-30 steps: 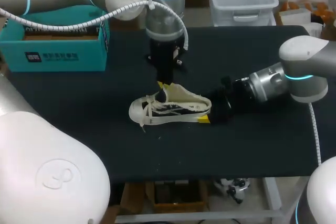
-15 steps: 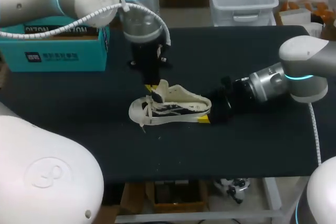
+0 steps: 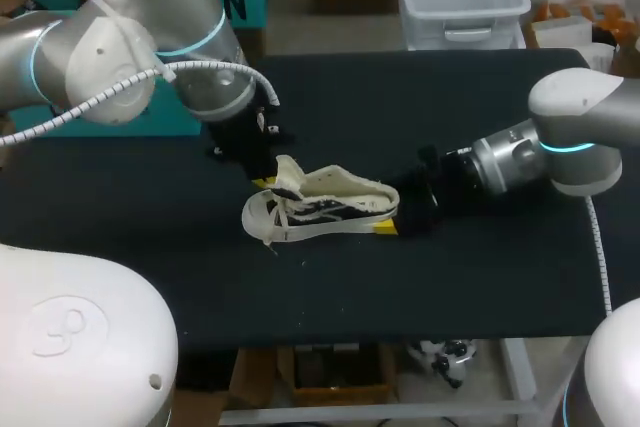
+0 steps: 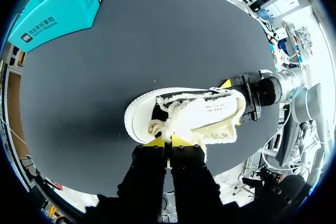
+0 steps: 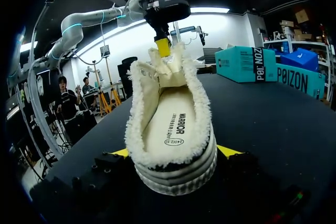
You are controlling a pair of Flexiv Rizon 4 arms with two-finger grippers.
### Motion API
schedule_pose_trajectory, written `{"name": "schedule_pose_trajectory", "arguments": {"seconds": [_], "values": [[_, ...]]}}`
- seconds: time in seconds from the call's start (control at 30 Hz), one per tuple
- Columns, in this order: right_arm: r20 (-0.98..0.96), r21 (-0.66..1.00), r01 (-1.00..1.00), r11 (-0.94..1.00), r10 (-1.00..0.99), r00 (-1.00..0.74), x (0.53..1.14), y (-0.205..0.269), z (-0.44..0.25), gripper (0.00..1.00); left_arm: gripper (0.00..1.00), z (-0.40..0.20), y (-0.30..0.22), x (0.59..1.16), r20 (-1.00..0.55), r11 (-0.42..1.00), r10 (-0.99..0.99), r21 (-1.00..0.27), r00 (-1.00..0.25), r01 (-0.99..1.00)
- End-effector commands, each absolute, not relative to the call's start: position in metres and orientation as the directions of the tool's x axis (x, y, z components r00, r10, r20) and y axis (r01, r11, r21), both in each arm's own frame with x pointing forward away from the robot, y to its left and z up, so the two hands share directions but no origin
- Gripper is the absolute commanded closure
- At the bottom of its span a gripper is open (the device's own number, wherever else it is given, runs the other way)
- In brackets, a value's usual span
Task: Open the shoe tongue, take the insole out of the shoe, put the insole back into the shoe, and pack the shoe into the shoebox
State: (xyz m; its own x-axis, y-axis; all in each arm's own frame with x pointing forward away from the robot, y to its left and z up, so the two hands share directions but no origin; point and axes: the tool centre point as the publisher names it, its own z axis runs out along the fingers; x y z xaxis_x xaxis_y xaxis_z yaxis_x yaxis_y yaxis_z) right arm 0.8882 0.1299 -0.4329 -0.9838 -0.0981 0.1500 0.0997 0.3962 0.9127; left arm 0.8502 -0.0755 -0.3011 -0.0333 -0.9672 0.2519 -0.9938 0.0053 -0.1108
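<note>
— So where does the shoe (image 3: 320, 212) sit, and who has it?

— On the dark surface (image 3: 450, 287), well apart from the teal shoebox (image 4: 58, 11), with its toe end nearer the shoebox and its heel on the far side. The right end effector (image 5: 174, 153) grasps the heel from both sides. The left end effector (image 4: 168, 141) looks pinched on the tip of the tongue (image 5: 167, 66), though the fleece hides the contact, so that is my best reading.

— How will it handle?

— Light, I'd judge, and soft: fleecy lining, floppy tongue, loose laces (image 4: 165, 114) that may snag. The rubber sole is the stiff part, so the heel is the sound place to hold. The insole (image 5: 176, 121) looks thin and bendy; pinch its heel edge and peel, with the tongue lifted clear.
</note>
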Motion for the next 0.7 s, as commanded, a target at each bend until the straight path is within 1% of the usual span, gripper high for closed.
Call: {"name": "schedule_pose_trajectory", "arguments": {"seconds": [0.03,0.17,0.23,0.27,0.3,0.33,0.4,0.43,0.47,0.5,0.53,0.57,0.6,0.63,0.67,0.7], "values": [[0.152,0.913,0.102,0.396,-0.098,-0.984,0.890,0.129,-0.445,1.00,1.00,-0.299,-0.068,0.850,0.307,0.027,-0.949,-0.135,-0.068,-0.990],[0.152,0.913,0.102,0.396,-0.098,-0.984,0.890,0.129,-0.445,1.00,1.00,-0.296,-0.078,0.852,0.308,0.108,-0.941,-0.116,-0.139,-0.987],[0.152,0.913,0.102,0.396,-0.098,-0.984,0.890,0.129,-0.445,1.00,1.00,-0.292,-0.084,0.854,0.313,0.183,-0.927,-0.107,-0.207,-0.977],[0.152,0.913,0.102,0.396,-0.098,-0.984,0.890,0.129,-0.445,1.00,0.90,-0.288,-0.089,0.855,0.322,0.241,-0.910,-0.105,-0.262,-0.965],[0.152,0.913,0.102,0.396,-0.098,-0.984,0.890,0.129,-0.445,1.00,0.78,-0.285,-0.093,0.855,0.318,0.269,-0.903,-0.109,-0.289,-0.957],[0.152,0.913,0.102,0.396,-0.098,-0.984,0.890,0.129,-0.445,1.00,0.68,-0.278,-0.099,0.854,0.314,0.323,-0.883,-0.128,-0.348,-0.938],[0.152,0.913,0.102,0.396,-0.098,-0.984,0.890,0.129,-0.445,1.00,0.54,-0.269,-0.107,0.854,0.309,0.395,-0.854,-0.140,-0.419,-0.908],[0.152,0.913,0.102,0.396,-0.098,-0.984,0.890,0.129,-0.445,1.00,0.50,-0.260,-0.112,0.853,0.302,0.461,-0.821,-0.152,-0.485,-0.874],[0.152,0.913,0.102,0.396,-0.098,-0.984,0.890,0.129,-0.445,1.00,0.49,-0.254,-0.115,0.853,0.292,0.490,-0.805,-0.162,-0.516,-0.857],[0.152,0.913,0.102,0.396,-0.098,-0.984,0.890,0.129,-0.445,1.00,0.50,-0.247,-0.118,0.853,0.284,0.525,-0.785,-0.168,-0.551,-0.835],[0.152,0.913,0.102,0.396,-0.098,-0.984,0.890,0.129,-0.445,1.00,0.55,-0.237,-0.123,0.852,0.272,0.587,-0.741,-0.179,-0.613,-0.789],[0.152,0.913,0.102,0.396,-0.098,-0.984,0.890,0.129,-0.445,1.00,0.60,-0.235,-0.124,0.852,0.266,0.599,-0.732,-0.185,-0.627,-0.779],[0.152,0.913,0.102,0.396,-0.098,-0.984,0.890,0.129,-0.445,1.00,0.75,-0.225,-0.129,0.850,0.238,0.656,-0.687,-0.206,-0.687,-0.727],[0.152,0.913,0.102,0.396,-0.098,-0.984,0.890,0.129,-0.445,1.00,0.94,-0.217,-0.135,0.847,0.219,0.733,-0.612,-0.204,-0.760,-0.649],[0.152,0.913,0.102,0.396,-0.098,-0.984,0.890,0.129,-0.445,1.00,1.00,-0.212,-0.139,0.846,0.199,0.762,-0.582,-0.206,-0.788,-0.615],[0.152,0.913,0.102,0.396,-0.098,-0.984,0.890,0.129,-0.445,1.00,1.00,-0.208,-0.143,0.845,0.180,0.791,-0.545,-0.212,-0.819,-0.573]]}}
